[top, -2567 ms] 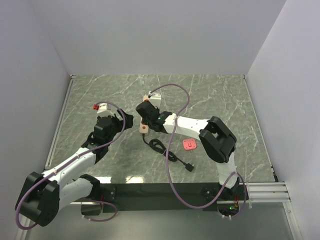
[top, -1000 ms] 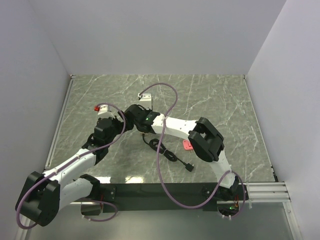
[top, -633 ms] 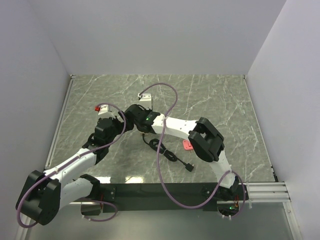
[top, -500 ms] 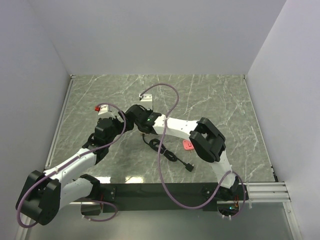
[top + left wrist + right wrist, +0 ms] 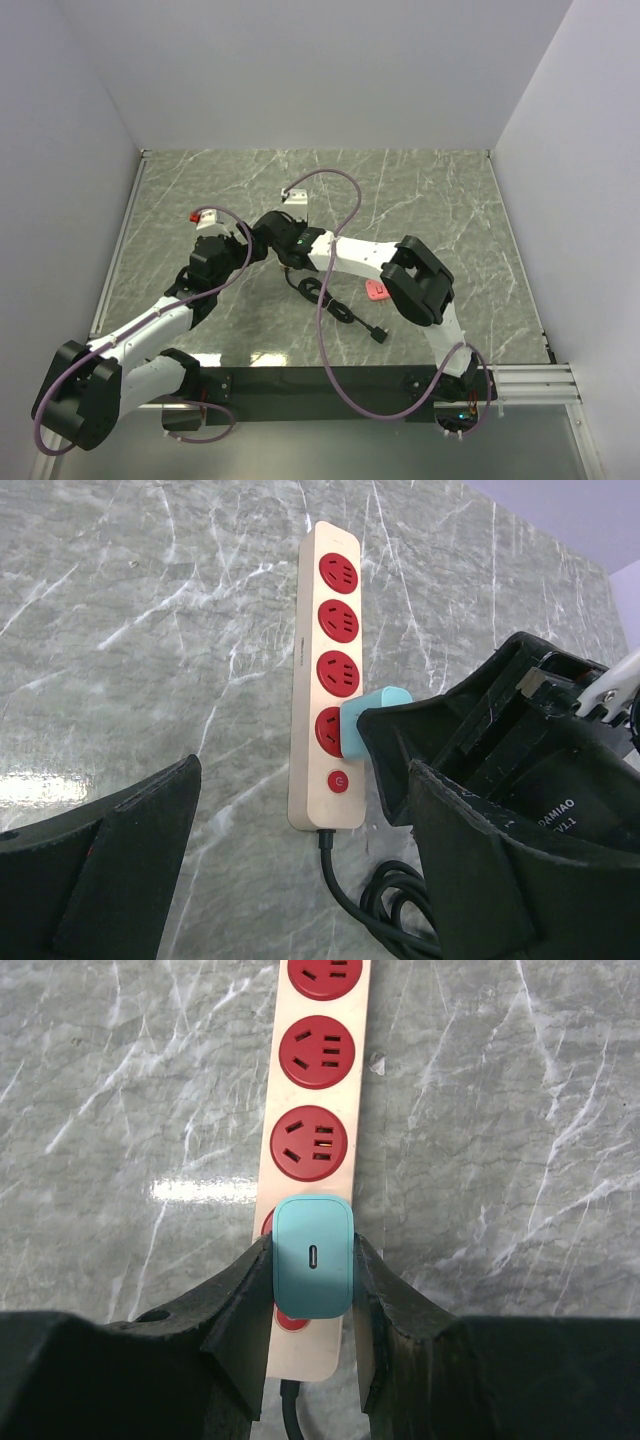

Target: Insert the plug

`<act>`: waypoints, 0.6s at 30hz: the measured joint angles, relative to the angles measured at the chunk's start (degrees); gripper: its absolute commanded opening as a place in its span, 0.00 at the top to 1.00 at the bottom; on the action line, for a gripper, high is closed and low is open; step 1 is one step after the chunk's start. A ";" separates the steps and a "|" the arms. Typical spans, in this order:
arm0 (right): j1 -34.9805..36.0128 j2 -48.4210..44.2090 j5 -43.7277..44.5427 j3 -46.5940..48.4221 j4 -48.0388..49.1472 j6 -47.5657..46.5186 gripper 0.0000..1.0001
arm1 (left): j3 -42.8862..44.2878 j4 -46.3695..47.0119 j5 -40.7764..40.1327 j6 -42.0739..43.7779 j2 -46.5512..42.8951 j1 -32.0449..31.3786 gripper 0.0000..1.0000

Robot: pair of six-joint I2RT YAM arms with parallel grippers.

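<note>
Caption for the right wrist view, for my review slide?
Right gripper clamps the teal plug at the power strip's nearest red socket; three sockets beyond sit free.

Table: grey-green marble-look slab, polished and glossy, with soft reflections.
Power strip: smooth casing with a pale gold satin sheen.
Sockets and switch: red plastic, slightly shiny.
Plug: teal plastic, smooth and matt.
Cord: black rubbery-looking sheath, dull.
Right gripper and left gripper: fingers of black plastic, matt and finely grained.
Arms: white plastic shells, smooth, with a light gloss.
Walls: plain white, matt.
</note>
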 measured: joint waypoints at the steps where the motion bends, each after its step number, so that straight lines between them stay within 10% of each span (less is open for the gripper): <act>1: 0.07 0.15 0.13 0.26 -0.26 -0.02 1.00 | 0.00 0.00 0.00 0.00 0.00 0.00 0.10; 18: 0.55 1.55 2.03 -1.86 3.08 3.43 1.00 | 0.00 -0.02 -0.02 0.00 0.02 0.00 0.10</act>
